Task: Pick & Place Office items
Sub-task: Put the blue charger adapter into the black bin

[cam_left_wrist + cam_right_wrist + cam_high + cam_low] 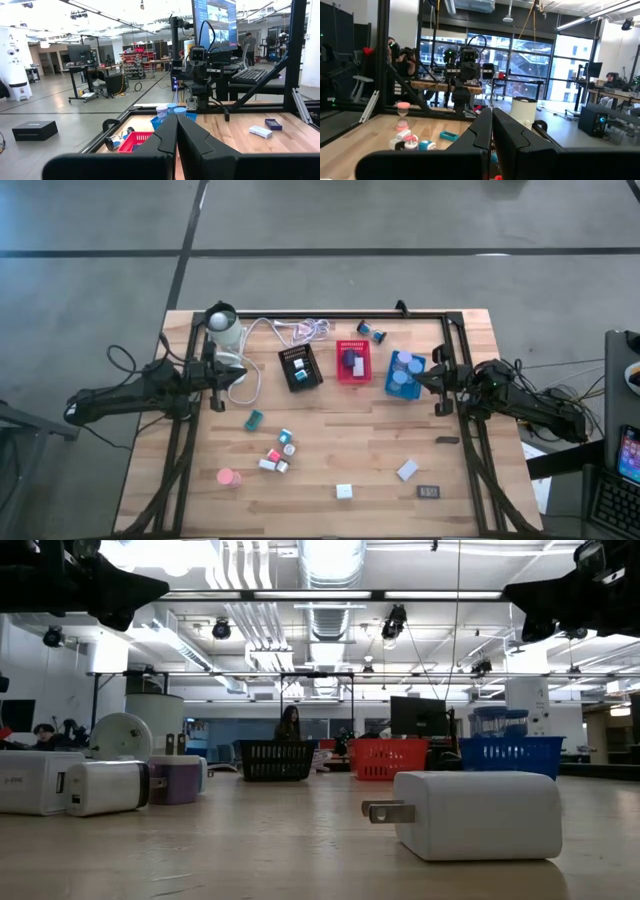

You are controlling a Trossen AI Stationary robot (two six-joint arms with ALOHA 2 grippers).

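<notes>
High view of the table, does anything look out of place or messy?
Nothing is spilled or broken. The white cable lies in a loose tangle by the black tray, and that tray sits skewed, unlike the red tray. Small items lie scattered on the table.

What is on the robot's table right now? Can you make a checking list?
Surface: wooden table, bare patches between items.
Job's things: pink sand timer, teal block, white block, dark rectangle loose; blue and purple sand timers in blue tray.
Containers: black tray, red tray.
End effectors: left end effector and right end effector shut, empty, raised at table sides.
Cables: white coiled cable at back.
Surroundings: a person far behind.
</notes>
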